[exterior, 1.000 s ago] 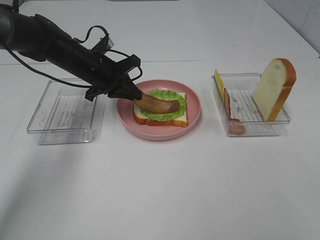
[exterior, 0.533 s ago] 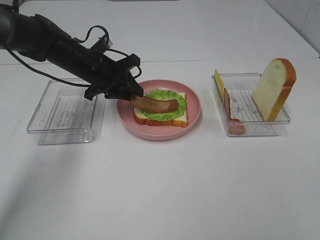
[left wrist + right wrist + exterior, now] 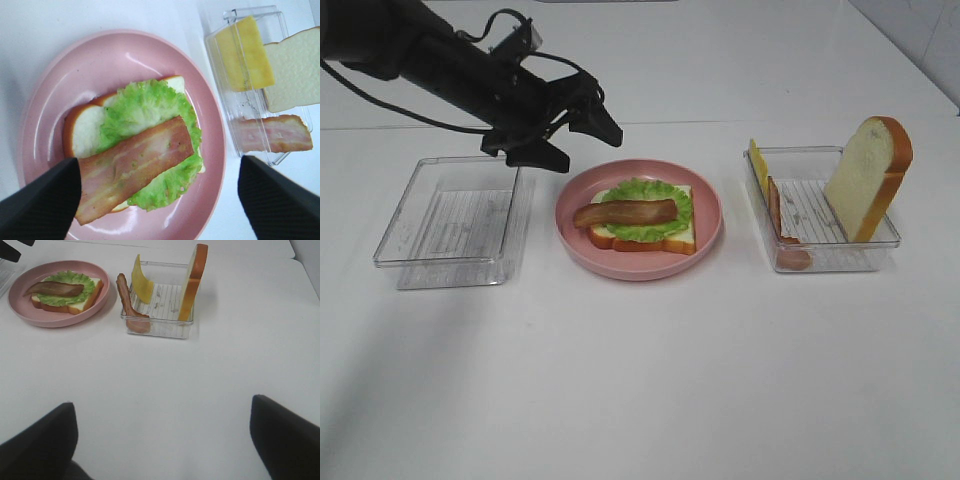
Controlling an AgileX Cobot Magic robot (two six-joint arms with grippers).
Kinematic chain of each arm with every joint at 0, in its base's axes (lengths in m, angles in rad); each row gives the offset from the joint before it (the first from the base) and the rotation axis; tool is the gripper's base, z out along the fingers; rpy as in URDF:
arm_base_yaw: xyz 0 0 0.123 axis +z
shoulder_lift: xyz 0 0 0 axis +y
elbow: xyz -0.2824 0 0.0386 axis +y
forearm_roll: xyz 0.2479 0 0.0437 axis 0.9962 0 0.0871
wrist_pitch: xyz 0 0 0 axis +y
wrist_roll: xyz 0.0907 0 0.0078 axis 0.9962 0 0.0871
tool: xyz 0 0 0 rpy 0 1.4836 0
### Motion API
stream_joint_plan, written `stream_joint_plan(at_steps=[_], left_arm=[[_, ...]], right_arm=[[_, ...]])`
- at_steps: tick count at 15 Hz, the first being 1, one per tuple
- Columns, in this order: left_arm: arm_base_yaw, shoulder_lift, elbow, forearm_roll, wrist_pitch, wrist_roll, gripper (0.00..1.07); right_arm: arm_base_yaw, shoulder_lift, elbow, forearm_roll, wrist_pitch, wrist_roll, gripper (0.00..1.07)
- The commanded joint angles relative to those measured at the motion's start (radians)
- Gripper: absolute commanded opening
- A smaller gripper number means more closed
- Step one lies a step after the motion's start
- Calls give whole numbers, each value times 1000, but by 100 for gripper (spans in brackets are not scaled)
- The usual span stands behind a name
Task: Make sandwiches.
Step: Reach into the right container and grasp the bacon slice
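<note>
**Half-built sandwich on the plate, both grippers released**

From the high camera I see a white table (image 3: 640,380). A pink plate (image 3: 712,215) sits midway between its left and right edges, in the far half of what the view shows. On the plate one bread (image 3: 675,238) slice lies flat, white with an orange-brown crust. Green lettuce (image 3: 665,195) covers most of it. A brown-red bacon (image 3: 625,213) strip lies on the lettuce, running left to right, its left end reaching past the leaf.

My left gripper (image 3: 591,150) hangs in the air over the plate's far-left rim, clear of the food. Its jaws are spread wide and hold nothing. My left wrist camera looks down between them onto the bacon.

Toward the table's left edge, just beside the plate, stands the clear left tray (image 3: 450,225). Toward the right edge, near the plate but apart from it, stands the right tray (image 3: 820,255). In it a second bread (image 3: 865,175) slice stands on edge, leaning toward the tray's right side. A yellow cheese (image 3: 758,160) slice leans at the far-left corner. A spare bacon (image 3: 777,212) strip leans on the left wall, its lower end in the near-left corner.

My right gripper (image 3: 160,440) is outside the high view. Its wrist camera shows the jaws wide apart, gripping nothing, above the table on the near side of the right tray.
</note>
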Motion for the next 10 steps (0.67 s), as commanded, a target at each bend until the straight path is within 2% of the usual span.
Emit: stream_joint_plan(at_steps=[1, 2, 3, 7, 9, 10], left_arm=[[0, -100, -7, 142, 8, -5, 82], [5, -119, -7, 173, 12, -6, 82], [8, -156, -7, 224, 32, -30, 82], [34, -369, -7, 456, 210, -202, 81], [34, -481, -5, 539, 296, -268, 81], [34, -505, -1, 557, 314, -283, 81]], right_arm=[[-8, -14, 1, 4, -8, -14, 88], [-8, -14, 1, 4, -8, -14, 88], [-8, -14, 1, 4, -8, -14, 88], [-8, -14, 1, 4, -8, -14, 88], [-8, -14, 1, 4, -8, -14, 88], [-8, -14, 1, 4, -8, -14, 88]])
